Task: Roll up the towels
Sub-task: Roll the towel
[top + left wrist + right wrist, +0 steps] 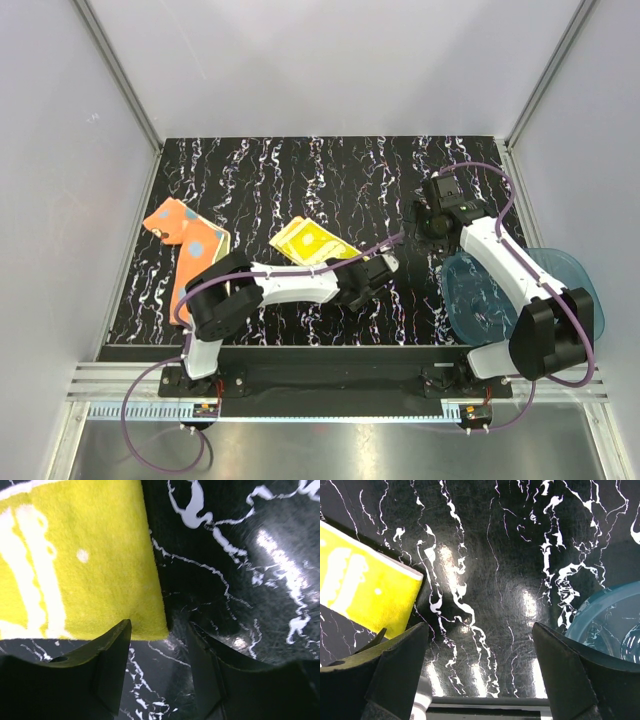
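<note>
Black white-veined table (330, 170), yellow towel (308, 241) mid-left, orange dotted towel (187, 248) left, blue tray (480, 290) seemingly overhanging right

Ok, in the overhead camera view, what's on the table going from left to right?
Orange polka-dot towel → yellow towel → left gripper → right gripper → translucent blue tray.
</note>
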